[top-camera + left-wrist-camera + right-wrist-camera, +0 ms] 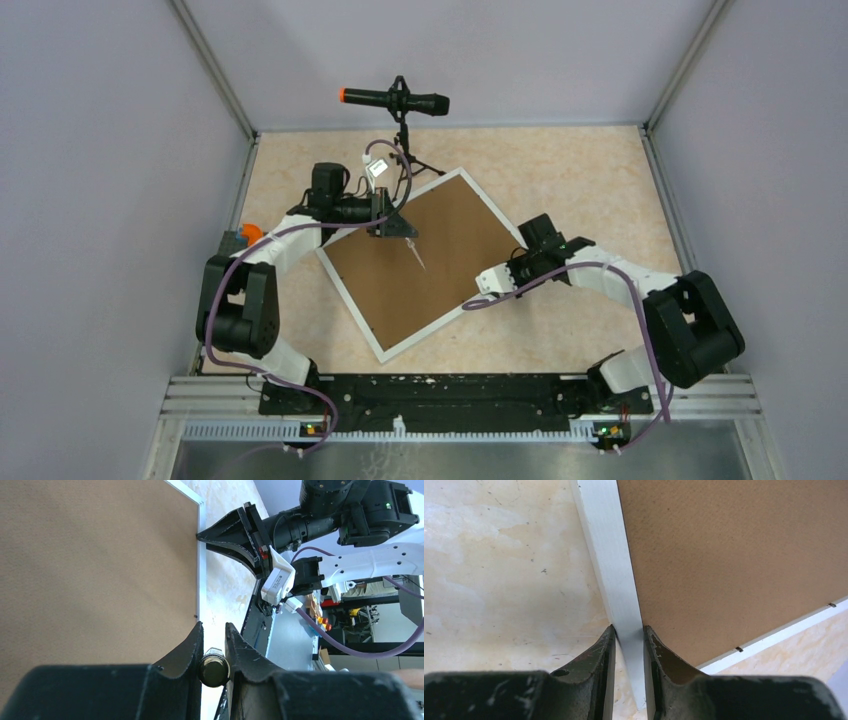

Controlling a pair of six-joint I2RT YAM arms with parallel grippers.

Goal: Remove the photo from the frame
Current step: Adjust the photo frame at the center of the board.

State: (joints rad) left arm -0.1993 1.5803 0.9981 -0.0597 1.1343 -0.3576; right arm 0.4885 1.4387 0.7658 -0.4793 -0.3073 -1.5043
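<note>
A: Frame position?
B: Frame (430, 290) lies flat on the table (600, 180), face down, turned so one corner points at the arm bases. Brown backing board (734, 555) is up. Photo not visible in any view.
A: Board seated?
B: It sits inside the white border (610, 555). Small dark tab (739, 649) at the board's edge, a second one further along.
A: Right side?
B: Right gripper (628, 629) is on the frame's right-hand edge. Fingers are closed onto the white border, one on the outer side over the table, one on the board side. The border touches both.
A: Left?
B: Left gripper (214, 626) is high above the brown board, tips well inside the border. Fingers are narrow, with a slim gap between them. A dark round stub (214, 671) sits deeper in that gap. Cannot tell whether anything is pinched.
A: Surroundings?
B: Microphone (395, 100) on a small stand at the far side of the table, just beyond the frame's far corner. Both arms reach in from the near side, one at each flank.
</note>
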